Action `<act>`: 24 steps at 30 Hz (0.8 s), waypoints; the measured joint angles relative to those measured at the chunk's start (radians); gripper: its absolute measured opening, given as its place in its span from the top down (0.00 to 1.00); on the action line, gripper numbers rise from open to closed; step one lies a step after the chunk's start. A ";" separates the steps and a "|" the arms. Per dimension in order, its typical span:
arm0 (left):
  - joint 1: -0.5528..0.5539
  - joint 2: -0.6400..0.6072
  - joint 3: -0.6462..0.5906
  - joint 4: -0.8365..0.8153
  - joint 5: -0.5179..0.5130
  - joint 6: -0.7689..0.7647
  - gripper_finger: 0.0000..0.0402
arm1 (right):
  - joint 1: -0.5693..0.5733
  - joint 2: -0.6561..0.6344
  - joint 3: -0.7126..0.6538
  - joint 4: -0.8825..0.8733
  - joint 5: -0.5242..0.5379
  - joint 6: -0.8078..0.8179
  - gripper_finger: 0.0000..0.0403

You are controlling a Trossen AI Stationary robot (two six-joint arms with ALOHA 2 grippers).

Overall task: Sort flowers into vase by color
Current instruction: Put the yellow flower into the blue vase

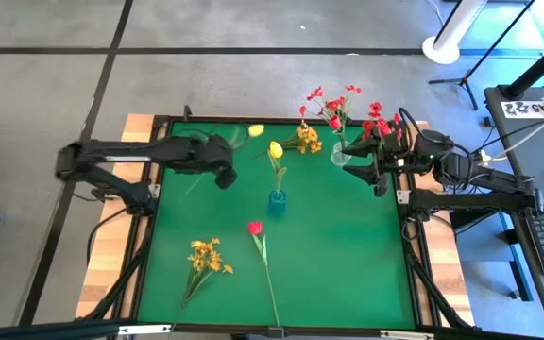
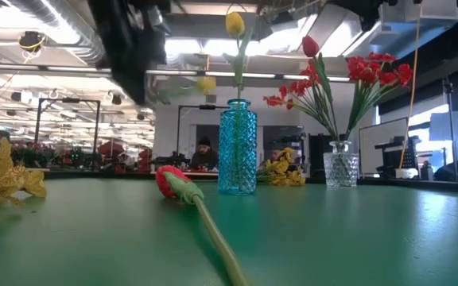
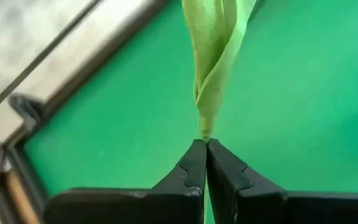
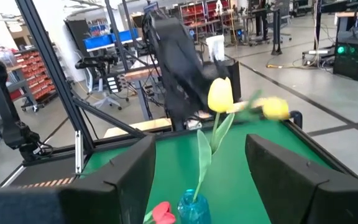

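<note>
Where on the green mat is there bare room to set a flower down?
Bare mat lies right of the red tulip to the frame, and below the left gripper. Crowded: the far edge around the blue vase and clear vase.

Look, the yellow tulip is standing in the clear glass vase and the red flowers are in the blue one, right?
Swapped. In the low view the yellow tulip stands in the blue vase, and the red flowers stand in the clear glass vase.

Yellow tulip (image 1: 256, 130) lifted, red tulip (image 1: 255, 228) lying flat, yellow cluster (image 1: 206, 257) flat
</note>
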 joint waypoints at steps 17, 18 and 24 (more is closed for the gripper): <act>-0.274 -0.378 -0.420 1.369 0.282 0.289 1.00 | 0.000 0.000 0.000 -0.006 0.002 -0.030 0.39; -0.278 -0.359 -0.446 1.436 0.282 0.305 1.00 | 0.000 0.000 0.000 -0.005 0.003 -0.029 0.39; -0.271 -0.181 -0.509 1.764 0.295 0.375 1.00 | 0.000 0.000 0.000 -0.005 0.004 -0.026 0.39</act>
